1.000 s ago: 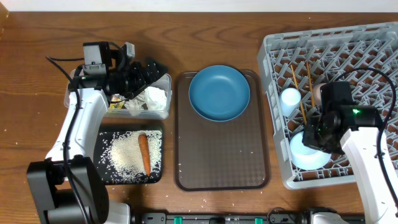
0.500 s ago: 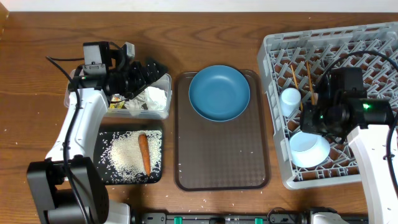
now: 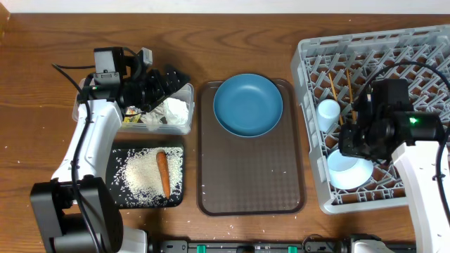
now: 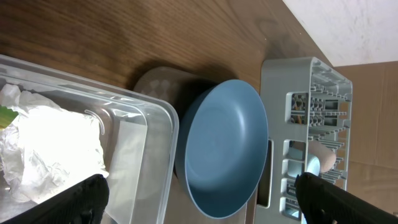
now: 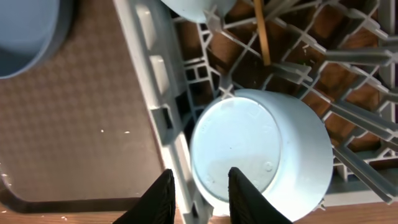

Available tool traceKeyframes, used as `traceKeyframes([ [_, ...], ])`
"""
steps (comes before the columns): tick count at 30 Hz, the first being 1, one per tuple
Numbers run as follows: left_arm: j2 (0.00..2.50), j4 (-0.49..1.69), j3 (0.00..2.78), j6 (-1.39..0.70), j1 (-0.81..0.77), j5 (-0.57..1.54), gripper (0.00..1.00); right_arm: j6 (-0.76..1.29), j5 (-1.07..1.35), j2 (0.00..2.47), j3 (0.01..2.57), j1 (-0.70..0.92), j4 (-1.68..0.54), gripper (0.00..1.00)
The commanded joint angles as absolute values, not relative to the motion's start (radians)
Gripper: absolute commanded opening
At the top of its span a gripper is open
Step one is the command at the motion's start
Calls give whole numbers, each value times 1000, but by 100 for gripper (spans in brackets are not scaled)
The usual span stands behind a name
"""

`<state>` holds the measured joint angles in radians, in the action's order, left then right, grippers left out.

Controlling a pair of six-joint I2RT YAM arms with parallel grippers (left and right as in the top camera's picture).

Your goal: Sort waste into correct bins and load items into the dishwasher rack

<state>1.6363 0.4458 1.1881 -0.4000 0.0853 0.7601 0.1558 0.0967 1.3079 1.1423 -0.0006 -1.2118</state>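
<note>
The white-and-light-blue bowl (image 3: 349,171) (image 5: 249,149) lies upside down in the near-left corner of the grey dishwasher rack (image 3: 422,56). My right gripper (image 3: 350,149) (image 5: 204,198) hovers over its left rim, open, the rack wall between its fingers. A light-blue cup (image 3: 328,112) and chopsticks (image 3: 347,84) also sit in the rack. The pink cup (image 4: 322,157) shows clearly only in the left wrist view. The dark-blue plate (image 3: 247,105) rests on the brown tray (image 3: 246,190). My left gripper (image 3: 163,84) (image 4: 202,202) stands wide open and empty over the clear tub (image 3: 184,128) with white tissue (image 3: 174,109).
A black tray (image 3: 116,200) at the front left holds loose rice (image 3: 140,179) and an orange carrot (image 3: 163,173). A few rice grains lie on the brown tray and near the table's front edge. The right arm's cable loops over the rack.
My right gripper's jaws have parted and the arm has shifted slightly toward the back of the rack, leaving the bowl resting there. The left arm has not moved.
</note>
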Motion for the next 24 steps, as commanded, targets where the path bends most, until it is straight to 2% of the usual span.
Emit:
traceKeyframes([
  [1,1633,448,1195,-408,89,773,98,192,16,1309,1085,3,-1202,32],
  [4,1633,448,1195,-408,89,773,98,255,-42,1314,1037,3,-1188,37],
  [5,1633,448,1195,-408,89,773,98,268,-56,1321,1026,2,-1188,34],
  [9,1633,448,1195,-408,89,773,98,355,-165,1365,1023,-8,-1230,10],
  [11,1633,448,1195,-408,89,773,98,371,-172,1390,1023,-13,-1250,6],
  [12,1633,448,1195,-408,89,773,98,371,-172,1400,1025,-14,-1261,6],
  [14,1633,448,1195,-408,89,773,98,370,-164,1410,1029,-14,-1274,14],
  [20,1633,448,1195,-408,89,773,98,352,-126,1404,1105,-14,-1309,19],
  [24,1633,448,1195,-408,89,773,98,246,76,1402,1192,-13,-1301,22],
])
